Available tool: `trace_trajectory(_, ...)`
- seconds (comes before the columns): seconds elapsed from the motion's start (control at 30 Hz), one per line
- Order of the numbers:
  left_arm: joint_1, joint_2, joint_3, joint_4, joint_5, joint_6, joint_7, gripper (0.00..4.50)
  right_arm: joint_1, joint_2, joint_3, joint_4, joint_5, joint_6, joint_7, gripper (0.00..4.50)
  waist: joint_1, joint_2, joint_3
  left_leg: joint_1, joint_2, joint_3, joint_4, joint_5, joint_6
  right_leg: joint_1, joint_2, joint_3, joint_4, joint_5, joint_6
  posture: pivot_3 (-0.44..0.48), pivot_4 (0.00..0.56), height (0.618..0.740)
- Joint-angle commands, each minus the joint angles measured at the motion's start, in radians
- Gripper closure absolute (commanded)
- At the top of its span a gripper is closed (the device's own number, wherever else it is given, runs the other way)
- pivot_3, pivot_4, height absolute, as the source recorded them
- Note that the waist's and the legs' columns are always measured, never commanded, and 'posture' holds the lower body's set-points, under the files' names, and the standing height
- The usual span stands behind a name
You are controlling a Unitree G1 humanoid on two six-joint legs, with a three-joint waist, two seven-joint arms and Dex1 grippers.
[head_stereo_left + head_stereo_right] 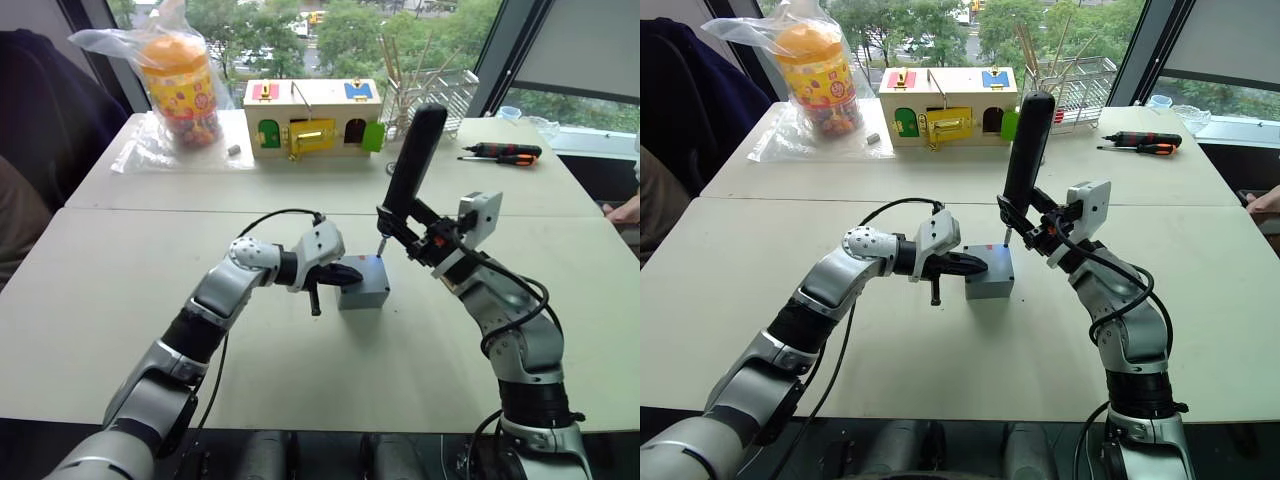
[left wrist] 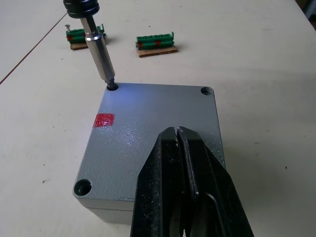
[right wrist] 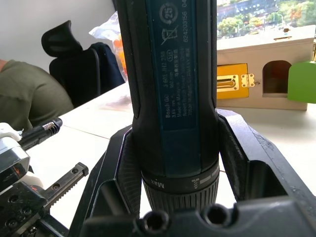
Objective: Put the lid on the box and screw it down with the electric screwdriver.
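The box [image 1: 363, 283] sits near the centre of the near table [image 1: 100, 300], with the lid [image 2: 153, 133] seated flush on top, red mark upward. The right gripper [image 1: 398, 226] is clenched around the electric screwdriver [image 1: 412, 160], both fingers pressed against its barrel. The tool stands nearly upright, leaning slightly toward 1 o'clock. Its bit [image 2: 98, 47] enters the lid's corner screw hole at about 11 o'clock in the left wrist view. The left gripper [image 1: 345, 276] approaches from 9 o'clock, fingers pressed together with nothing between them, tips reaching over the lid to about its middle. At 12 o'clock on the far table: wooden box [image 1: 312, 119] with coloured doors. At 2 o'clock: hand screwdrivers [image 1: 503, 153]. At 10 o'clock: bagged jar [image 1: 180, 85].
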Motion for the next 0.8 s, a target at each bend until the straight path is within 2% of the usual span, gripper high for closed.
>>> trace_trajectory(0.03,0.001,-0.004,-0.002,-0.007,0.008,0.001,-0.001,4.5,0.063,0.01,0.065,0.102,-0.03,0.077,0.002,2.68,0.0,-0.001,-0.001,0.0,0.0,0.0,0.0,0.0,0.0,0.0,0.0,0.0,0.0,0.0,0.0,0.0,0.15,0.705)
trace_trajectory(0.57,0.003,-0.012,-0.001,-0.002,0.01,0.001,0.005,4.5,0.072,0.008,0.052,0.078,-0.019,0.07,0.005,2.68,0.0,-0.001,-0.003,0.001,0.0,0.0,0.0,-0.001,0.001,0.0,0.0,0.0,-0.001,0.0,0.0,0.0,0.15,0.705)
trace_trajectory(0.8,-0.002,-0.026,0.006,0.032,0.01,-0.008,0.007,4.5,0.031,0.004,0.009,0.045,-0.001,0.086,-0.037,2.68,0.001,-0.001,-0.003,0.001,0.0,0.0,0.0,-0.001,0.001,0.0,-0.001,0.0,-0.001,0.0,0.0,0.0,0.15,0.705)
